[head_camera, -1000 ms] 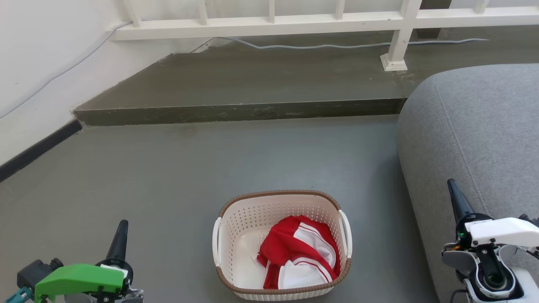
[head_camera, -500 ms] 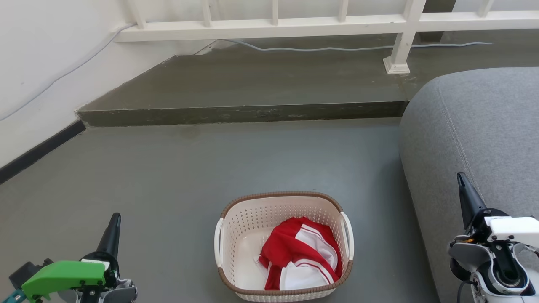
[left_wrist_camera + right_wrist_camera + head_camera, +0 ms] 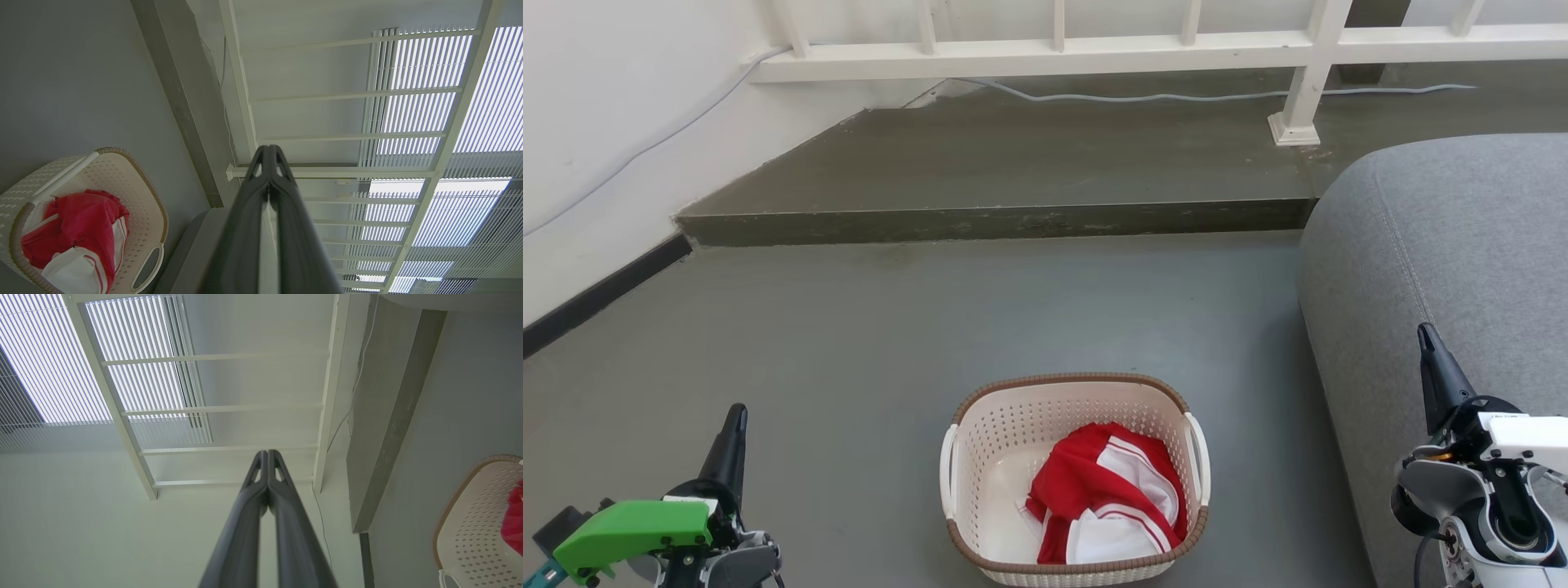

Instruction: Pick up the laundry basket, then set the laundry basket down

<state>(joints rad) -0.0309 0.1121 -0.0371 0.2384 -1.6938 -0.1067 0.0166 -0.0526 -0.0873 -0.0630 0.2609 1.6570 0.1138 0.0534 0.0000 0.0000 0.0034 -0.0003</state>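
Looking down through the head view, I see the laundry basket (image 3: pixel 1013 425) standing upright on the grey floor (image 3: pixel 849 343), low in the middle, with a red and white garment (image 3: pixel 1103 490) bunched inside toward its right. My left gripper (image 3: pixel 735 416) hangs well off its left side, my right gripper (image 3: pixel 1427 343) well off its right, in front of the grey sofa (image 3: pixel 1445 245). Both wrist views show each pair of fingers (image 3: pixel 286 212) pressed together, clenched on nothing, and both grippers are apart from the basket's white handles (image 3: pixel 946 469).
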